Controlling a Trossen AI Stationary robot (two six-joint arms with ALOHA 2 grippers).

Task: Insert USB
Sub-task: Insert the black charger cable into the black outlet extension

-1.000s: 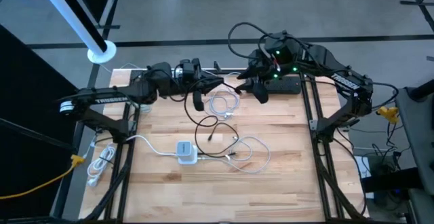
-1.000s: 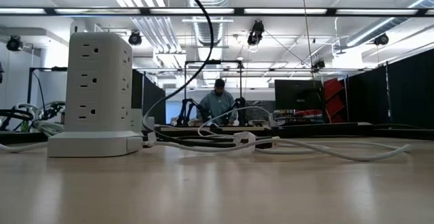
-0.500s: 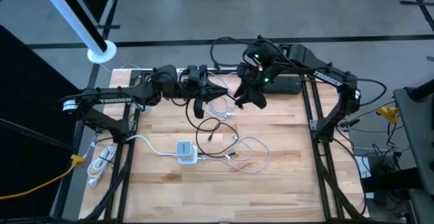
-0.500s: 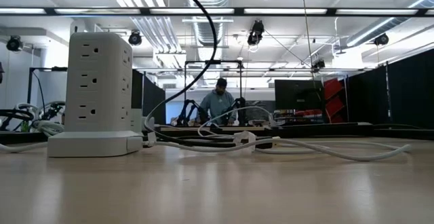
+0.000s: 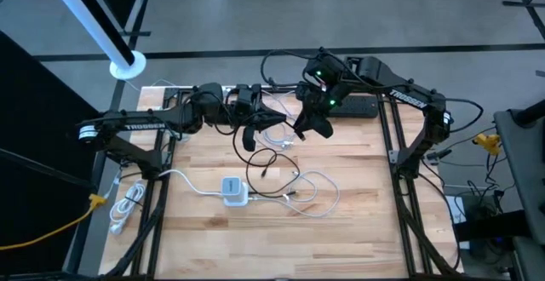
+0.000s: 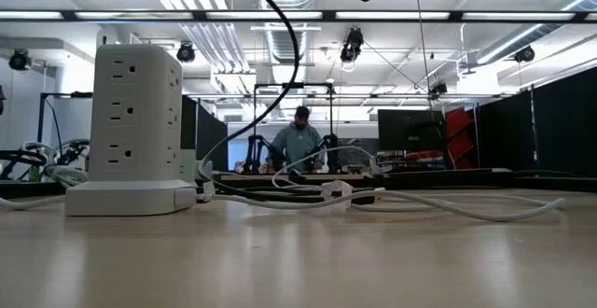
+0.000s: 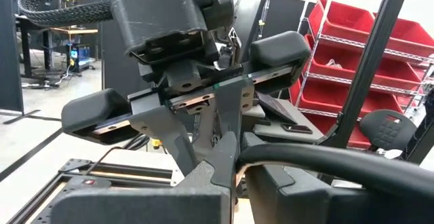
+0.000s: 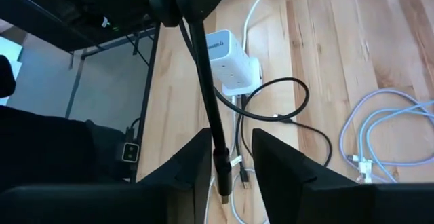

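Observation:
A black USB cable (image 5: 271, 163) loops over the wooden table; one stretch rises to my left gripper (image 5: 258, 116), which is shut on it above the table's far middle. A short end hangs below that gripper, ending in the plug (image 8: 222, 191). My right gripper (image 8: 230, 173) faces the left one, tipped downward. Its fingers stand on either side of the hanging end just above the plug, with a gap still showing. The white power tower (image 5: 232, 190) stands on the table nearer the front, with its white lead running toward the left. My left gripper pinches the black cable (image 7: 249, 157) between its two fingers, a short way back from the plug end. The fingers point level toward the table's right. The short end hangs below them, clear of the table, and the long stretch (image 6: 287, 47) curves down to the table.
White cables lie coiled behind the black loop (image 5: 281, 132) and to the right of the tower (image 5: 317, 192). Another white bundle (image 5: 128, 206) hangs off the left edge. A black bar (image 5: 362, 107) lies at the far right. A person (image 6: 300, 140) stands in the room beyond.
My right gripper has moved down and toward the table's left, up to my left gripper, tipping further downward. Its fingers have drawn closer together around the hanging cable end. The left gripper and the cable have moved a little toward the table's front.

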